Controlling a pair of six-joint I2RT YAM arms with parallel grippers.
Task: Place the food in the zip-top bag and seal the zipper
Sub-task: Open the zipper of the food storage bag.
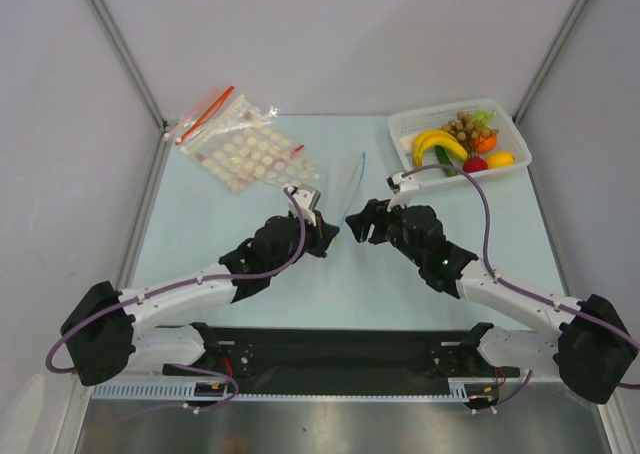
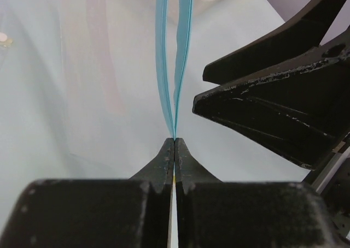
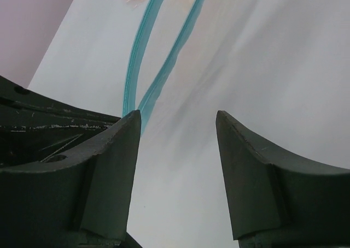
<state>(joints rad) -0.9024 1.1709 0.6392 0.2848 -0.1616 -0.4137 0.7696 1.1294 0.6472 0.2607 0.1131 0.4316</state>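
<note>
Two grippers at table (image 1: 200, 229) centre: left gripper (image 2: 174, 143) pinches the zipper (image 2: 162, 51) end of the zip-top bag (image 1: 348, 182), right gripper (image 3: 178, 117) spread just beside it. Food (image 1: 465, 126) sits in the white basket (image 1: 445, 110), far right.

The bag (image 1: 350, 174) is thin clear plastic, glossy, with soft streaky reflections. Its zipper (image 2: 176, 57) is a light teal plastic strip, smooth and faintly shiny. The left pincer (image 2: 174, 141) looks like matt black plastic with a fine grainy skin. The right pincer (image 3: 178, 117) has the same dark matt finish, scratched and scuffed pale along its edges. The table (image 1: 250, 284) is pale, smooth and matt. The basket (image 1: 403, 146) is white plastic.
</note>
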